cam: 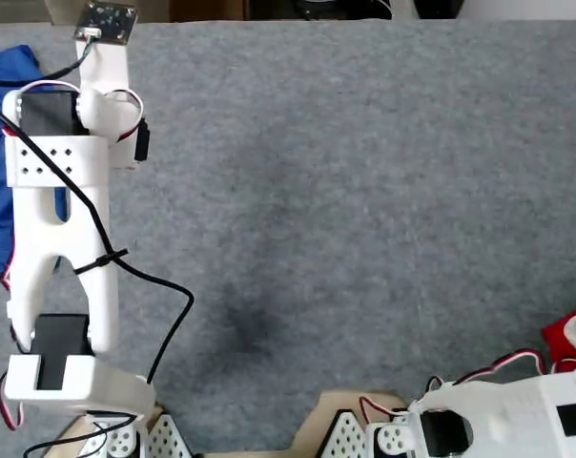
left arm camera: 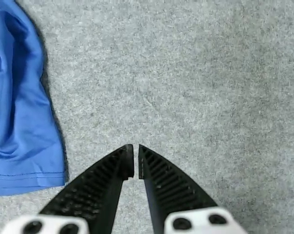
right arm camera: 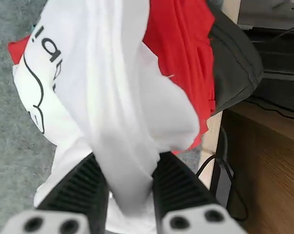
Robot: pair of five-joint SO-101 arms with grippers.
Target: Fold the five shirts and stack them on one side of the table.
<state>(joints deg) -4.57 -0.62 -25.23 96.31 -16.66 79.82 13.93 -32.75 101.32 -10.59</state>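
The left arm [cam: 59, 239] and right arm [cam: 517, 420] are white printed plastic with black servo blocks [cam: 59, 348], a black cable [cam: 185, 303], red-and-white wires [cam: 498, 365], and ribbed black fingers [left arm camera: 98, 187].

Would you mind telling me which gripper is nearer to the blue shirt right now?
Left. The left gripper hangs shut just beside the blue shirt, not touching it; the right gripper is across the table, clamped on a white shirt.
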